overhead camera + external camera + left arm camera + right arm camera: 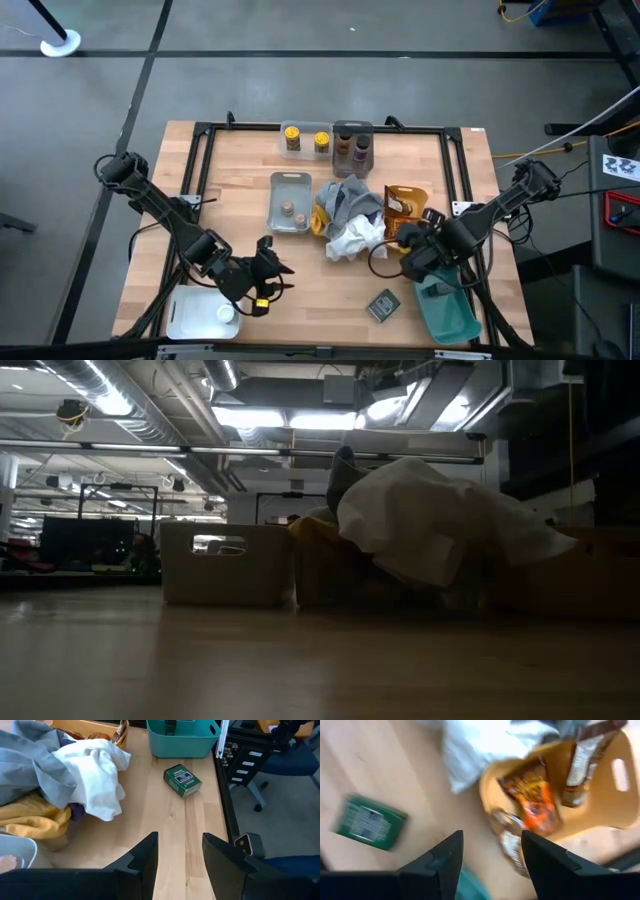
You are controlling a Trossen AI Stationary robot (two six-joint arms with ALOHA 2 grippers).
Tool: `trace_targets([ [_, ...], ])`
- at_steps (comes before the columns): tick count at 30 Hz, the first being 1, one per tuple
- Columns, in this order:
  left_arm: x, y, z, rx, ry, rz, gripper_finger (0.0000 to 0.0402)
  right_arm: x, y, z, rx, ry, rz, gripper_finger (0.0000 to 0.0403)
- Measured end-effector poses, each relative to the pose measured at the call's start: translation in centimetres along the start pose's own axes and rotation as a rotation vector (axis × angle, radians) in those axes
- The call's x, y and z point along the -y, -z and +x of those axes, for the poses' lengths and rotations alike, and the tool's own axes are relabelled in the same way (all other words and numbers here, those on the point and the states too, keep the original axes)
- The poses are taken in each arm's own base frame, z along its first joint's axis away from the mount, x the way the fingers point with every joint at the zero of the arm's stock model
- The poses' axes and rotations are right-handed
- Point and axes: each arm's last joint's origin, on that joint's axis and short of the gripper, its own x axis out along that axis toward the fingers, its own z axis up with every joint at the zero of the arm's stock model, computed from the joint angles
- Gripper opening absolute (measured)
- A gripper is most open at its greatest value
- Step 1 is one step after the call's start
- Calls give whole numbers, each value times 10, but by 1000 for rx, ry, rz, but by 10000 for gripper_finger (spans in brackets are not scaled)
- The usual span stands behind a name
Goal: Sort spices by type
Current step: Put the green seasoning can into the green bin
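Note:
A dark green flat tin lies flat on the wood near the table's near edge, also seen as the tin and the tin. My left gripper is open, high over bare wood to the tin's left. My right gripper is open and hovers over the near rim of the yellow tray, which holds brown packets. Yellow jars and dark jars stand in trays at the far side. Tiny pots sit in a clear tray.
A heap of grey, white and yellow cloths lies mid-table between the clear tray and the yellow tray. A teal tray sits at the near right corner, and a white tray at the near left.

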Motion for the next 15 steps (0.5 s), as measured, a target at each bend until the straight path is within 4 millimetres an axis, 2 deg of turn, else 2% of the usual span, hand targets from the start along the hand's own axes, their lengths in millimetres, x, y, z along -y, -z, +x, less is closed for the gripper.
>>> trace_targets([
  [8,0,0,0,0,0,-33,136,-26,-16,-7,105,-290,67,200],
  [15,0,0,0,-1,0,-33,136,-53,-27,4,154,-430,-112,199],
])
